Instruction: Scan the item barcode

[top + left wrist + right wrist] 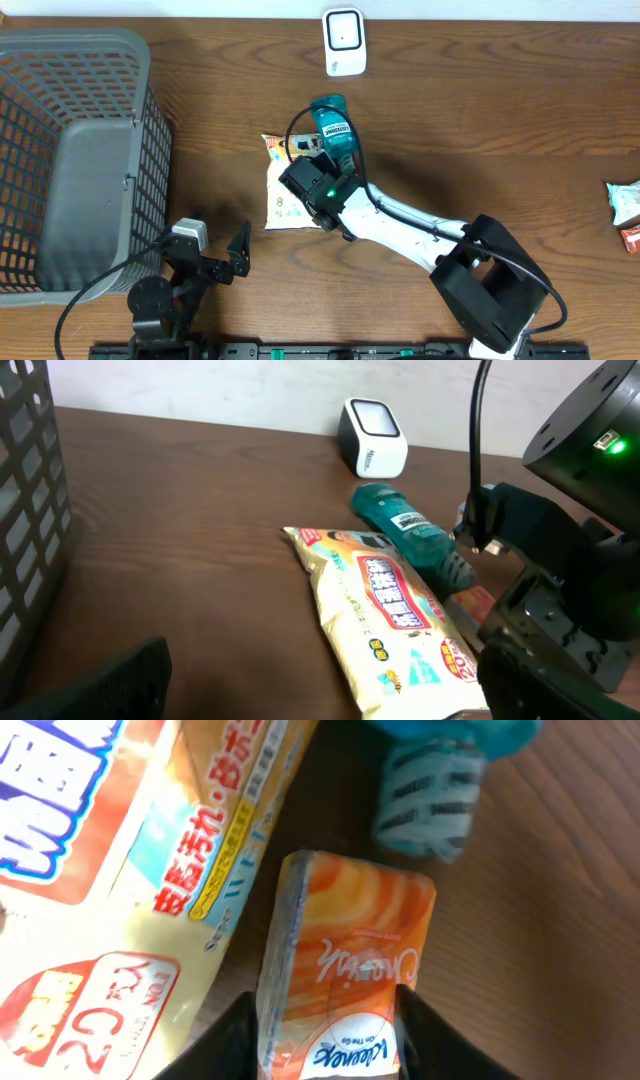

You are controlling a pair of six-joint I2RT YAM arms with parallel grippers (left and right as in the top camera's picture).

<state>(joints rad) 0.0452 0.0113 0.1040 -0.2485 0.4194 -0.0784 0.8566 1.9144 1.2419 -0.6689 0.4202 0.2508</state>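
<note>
Orange tissue pack (345, 960) lies flat on the table (500, 130), just beside the yellow wipes pack (100, 870), near the end of the teal bottle (430, 810). Right claw (330, 1025) straddles it, half closed, fingers (235, 1040) still opening, not gripping it. White scanner (343, 40) stands well apart at the far edge. Left claw (215, 250) is fully spread, empty, beside the grey basket (60, 60).
</note>
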